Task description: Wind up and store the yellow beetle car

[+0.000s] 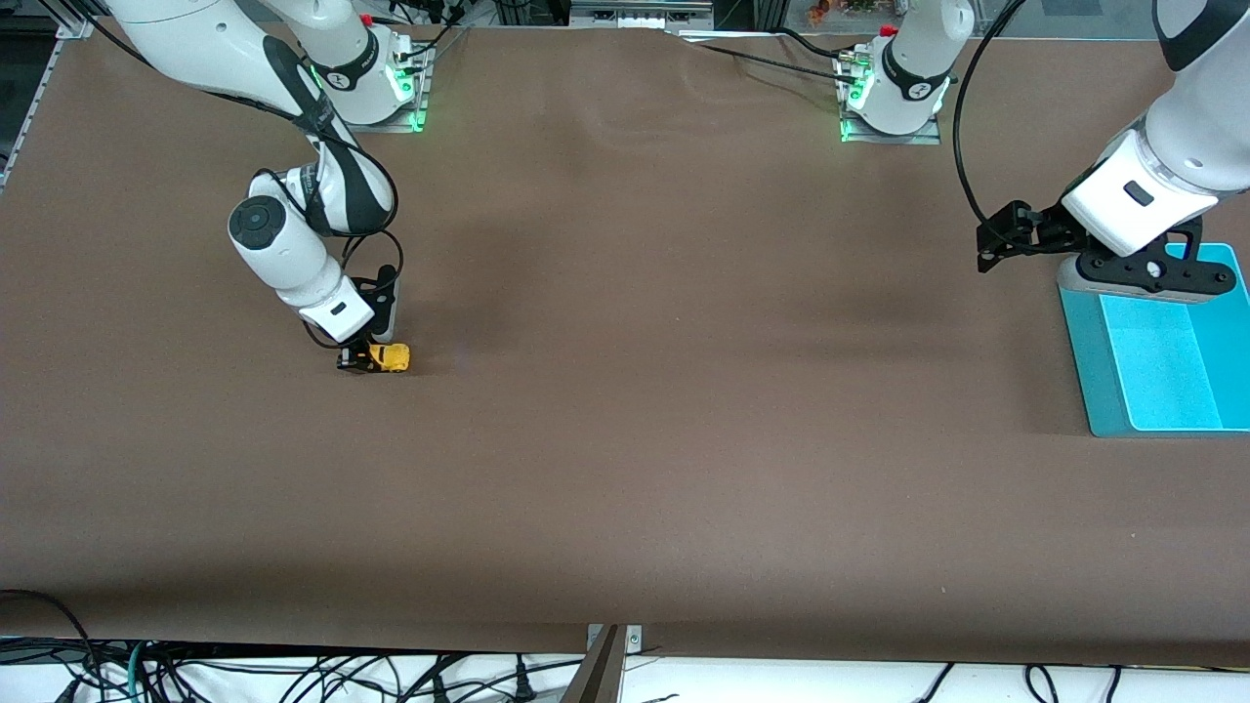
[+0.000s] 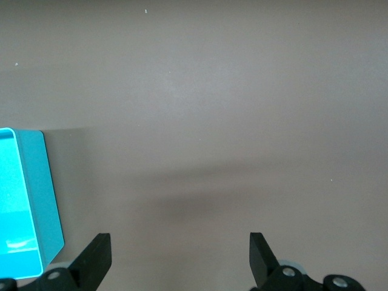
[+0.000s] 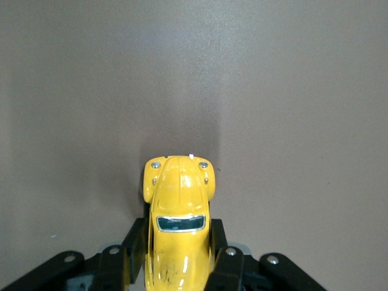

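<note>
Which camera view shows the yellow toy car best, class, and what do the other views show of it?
The right wrist view: the car fills the foreground, clamped between the right gripper. The front view shows it only as a small yellow spot on the table. The left wrist view does not show it.

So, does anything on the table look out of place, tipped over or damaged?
Nothing stands out. The car sits upright on the table, held between the fingers of the right end effector. The bin lies flat at the left arm's end, under the open left end effector.
</note>
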